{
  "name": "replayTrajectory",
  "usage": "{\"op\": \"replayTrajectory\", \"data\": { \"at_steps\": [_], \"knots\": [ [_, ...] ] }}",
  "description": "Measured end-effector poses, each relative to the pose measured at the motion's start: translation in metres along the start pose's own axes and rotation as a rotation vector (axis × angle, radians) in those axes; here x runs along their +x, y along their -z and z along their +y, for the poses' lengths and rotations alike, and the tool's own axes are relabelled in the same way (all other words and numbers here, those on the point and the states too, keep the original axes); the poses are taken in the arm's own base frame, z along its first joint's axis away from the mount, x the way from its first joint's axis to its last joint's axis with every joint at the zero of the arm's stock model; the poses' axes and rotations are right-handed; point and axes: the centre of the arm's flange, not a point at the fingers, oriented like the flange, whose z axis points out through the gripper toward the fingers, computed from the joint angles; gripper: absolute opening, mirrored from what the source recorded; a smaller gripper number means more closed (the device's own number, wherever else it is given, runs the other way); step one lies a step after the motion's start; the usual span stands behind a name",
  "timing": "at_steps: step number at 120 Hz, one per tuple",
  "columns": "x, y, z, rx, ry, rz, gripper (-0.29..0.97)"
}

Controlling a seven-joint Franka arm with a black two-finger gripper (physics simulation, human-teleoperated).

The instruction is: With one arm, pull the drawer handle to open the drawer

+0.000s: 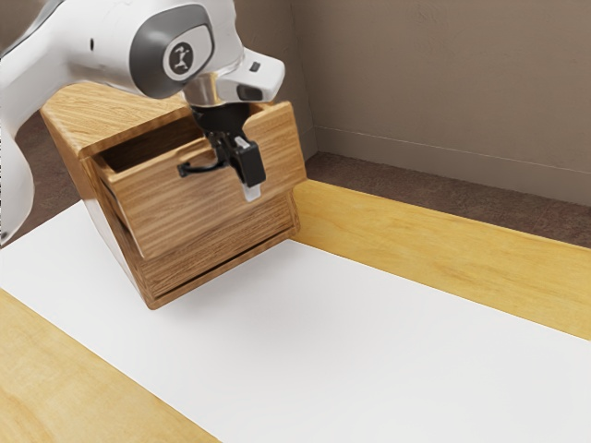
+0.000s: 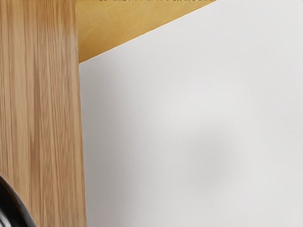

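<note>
End effector (image 1: 242, 171) clamps the one black handle (image 1: 199, 169) of one pulled-out wooden drawer (image 1: 185, 208); white tabletop (image 1: 369, 351), beige walls (image 1: 443, 74).

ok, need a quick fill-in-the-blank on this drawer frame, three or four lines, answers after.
1. The top drawer of the wooden cabinet is partly ___.
2. The cabinet stands on a ___ mat.
3. The gripper is at the drawer's handle, whose colour is ___.
4. The mat lies on a ___ table.
Missing words: open; white; black; wooden.
</note>
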Motion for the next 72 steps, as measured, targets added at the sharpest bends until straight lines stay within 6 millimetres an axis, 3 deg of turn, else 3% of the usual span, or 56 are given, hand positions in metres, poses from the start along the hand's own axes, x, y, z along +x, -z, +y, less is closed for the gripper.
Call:
{"op": "replayTrajectory", "data": {
  "at_steps": [13,72],
  "knots": [
    [0.006,0.004,0.02,0.008,-0.014,-0.008,0.64],
    [0.017,0.013,0.076,0.054,-0.009,-0.057,0.56]
  ]
}}
